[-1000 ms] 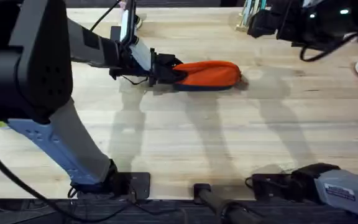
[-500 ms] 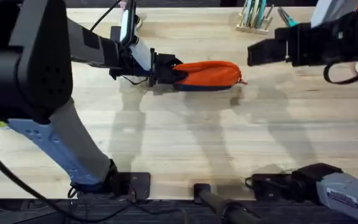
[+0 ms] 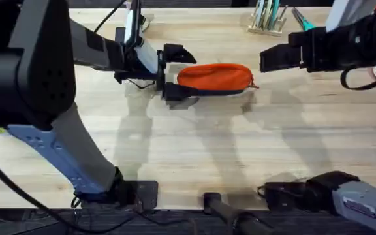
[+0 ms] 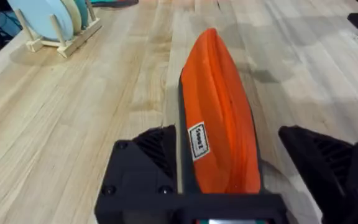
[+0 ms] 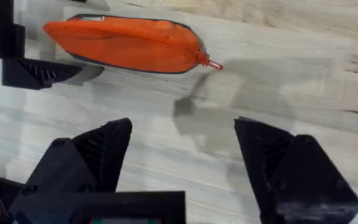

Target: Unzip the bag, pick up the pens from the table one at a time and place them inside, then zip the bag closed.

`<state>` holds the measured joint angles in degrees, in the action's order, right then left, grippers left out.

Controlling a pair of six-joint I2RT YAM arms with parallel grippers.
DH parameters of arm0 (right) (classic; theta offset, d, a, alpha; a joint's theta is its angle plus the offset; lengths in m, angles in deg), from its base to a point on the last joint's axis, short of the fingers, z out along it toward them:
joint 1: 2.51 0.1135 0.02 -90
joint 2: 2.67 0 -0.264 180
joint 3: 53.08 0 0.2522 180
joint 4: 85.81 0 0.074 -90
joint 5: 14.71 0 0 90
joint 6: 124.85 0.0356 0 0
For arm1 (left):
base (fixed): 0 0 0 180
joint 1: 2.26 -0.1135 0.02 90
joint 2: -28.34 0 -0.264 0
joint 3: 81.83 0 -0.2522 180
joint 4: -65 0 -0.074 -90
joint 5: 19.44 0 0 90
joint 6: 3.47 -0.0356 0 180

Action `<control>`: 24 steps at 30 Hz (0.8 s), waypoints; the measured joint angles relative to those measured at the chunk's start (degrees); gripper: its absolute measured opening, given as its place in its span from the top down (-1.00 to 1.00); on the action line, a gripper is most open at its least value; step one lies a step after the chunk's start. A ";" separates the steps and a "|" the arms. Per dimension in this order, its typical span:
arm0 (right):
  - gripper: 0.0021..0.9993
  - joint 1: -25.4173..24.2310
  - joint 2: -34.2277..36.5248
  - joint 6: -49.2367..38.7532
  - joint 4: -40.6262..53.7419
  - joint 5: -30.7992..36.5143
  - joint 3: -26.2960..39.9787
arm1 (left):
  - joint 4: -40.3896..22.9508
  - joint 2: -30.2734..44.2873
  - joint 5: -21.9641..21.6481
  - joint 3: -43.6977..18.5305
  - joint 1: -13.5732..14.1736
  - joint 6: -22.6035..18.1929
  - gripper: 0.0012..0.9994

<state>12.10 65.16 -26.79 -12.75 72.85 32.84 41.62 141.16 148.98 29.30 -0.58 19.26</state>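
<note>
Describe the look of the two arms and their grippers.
Both grippers, left and right, have black, blocky, wedge-shaped fingers. The left arm has a large black housing, a grey link, a pale blue segment near its base and thin black cables. The right arm is black, with a looping black cable and a white labelled segment near its base.

— What's the table point(image 3: 240, 150) like?
— Light wood planks with visible grain.
— What's lying on it?
— An orange bag point(image 3: 214, 76), flat, toward the far side. A rack point(image 4: 58, 37) holding pale discs stands near the far edge.
</note>
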 joint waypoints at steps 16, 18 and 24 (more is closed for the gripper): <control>-0.99 0.00 0.00 -0.63 -1.00 0.55 0.00 | -0.87 -1.55 -0.90 0.00 -0.03 2.91 -0.99; -0.99 0.00 0.00 -0.87 -1.00 1.73 0.00 | -0.89 -4.47 -2.58 0.00 -0.11 7.05 -0.99; -1.00 0.00 0.00 -1.11 -1.02 5.23 0.00 | -1.59 -14.96 -10.68 0.00 -0.11 25.44 -0.99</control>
<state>12.10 65.16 -27.91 -13.77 78.08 32.84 40.03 126.21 138.30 29.30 -0.69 44.70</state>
